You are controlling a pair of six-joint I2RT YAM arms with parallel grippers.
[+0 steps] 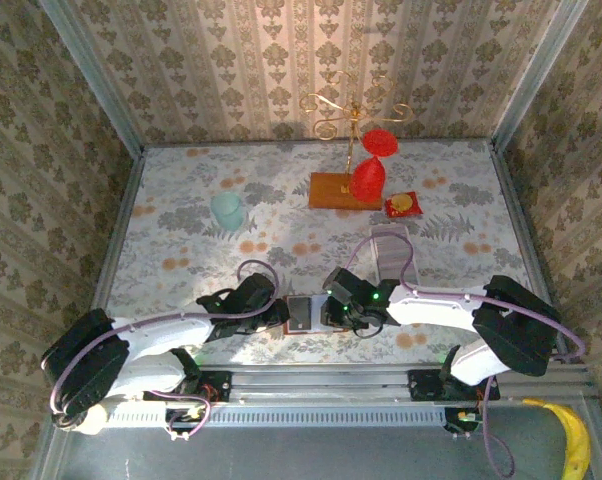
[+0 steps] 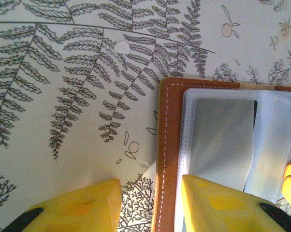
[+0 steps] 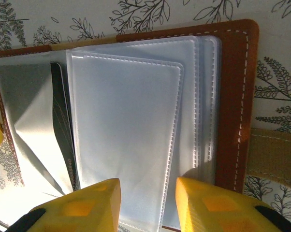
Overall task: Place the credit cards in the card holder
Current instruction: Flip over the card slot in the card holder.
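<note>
Credit card (image 3: 62,121) half-hidden in card holder (image 3: 232,96) (print blurred).

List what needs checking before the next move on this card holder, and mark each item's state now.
1. Card holder lies open with its sleeves facing up: ok.
2. Left hand is open, one finger on each side of the holder's stitched edge: ok.
3. Right hand is open over the holder: ok.
4. A card is held ready to insert: not ok; no card sits between either hand's fingers.
5. Front clear sleeve is free to take a card: ok, it looks empty.
6. Dark card is fully seated in its pocket: cannot tell; the sleeve covers most of it.
</note>
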